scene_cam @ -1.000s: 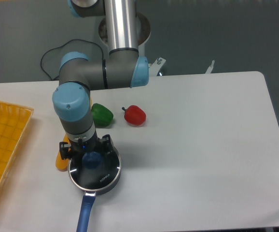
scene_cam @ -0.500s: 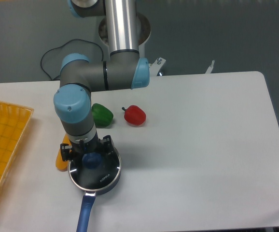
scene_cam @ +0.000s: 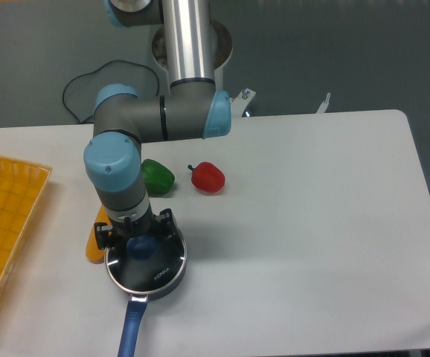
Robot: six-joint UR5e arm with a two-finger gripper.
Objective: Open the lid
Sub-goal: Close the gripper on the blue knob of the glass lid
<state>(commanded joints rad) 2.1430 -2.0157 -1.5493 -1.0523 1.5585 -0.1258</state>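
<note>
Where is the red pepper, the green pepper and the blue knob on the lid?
red pepper [scene_cam: 208, 178], fixed camera view, middle of its body.
green pepper [scene_cam: 158, 177], fixed camera view, its visible right side.
blue knob [scene_cam: 141, 247], fixed camera view, top of the knob at the lid's centre.
</note>
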